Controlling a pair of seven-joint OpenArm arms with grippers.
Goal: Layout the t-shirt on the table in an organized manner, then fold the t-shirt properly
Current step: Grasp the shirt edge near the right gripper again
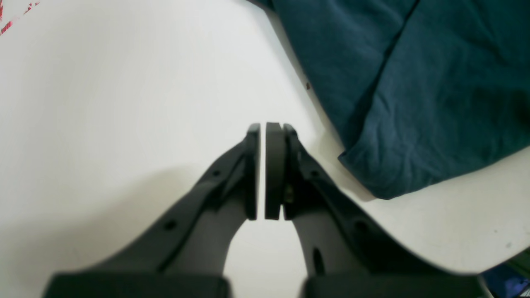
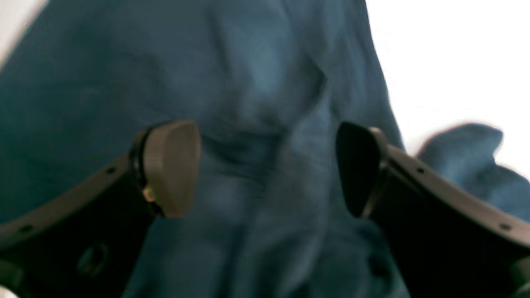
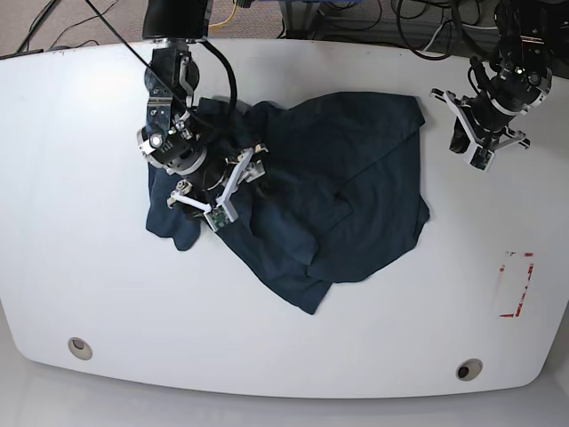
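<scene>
Your left pincer [image 1: 263, 169] has its pads drawn together with only a thin slit between them and nothing gripped; it hangs off to the side, its arm reaching in from the far edge. Your right pincer [image 2: 267, 169] stands spread wide, fingers [image 2: 172, 165] well apart, pointing downward. In the base view its arm descends from the far side, wrist angled toward the near edge.
</scene>
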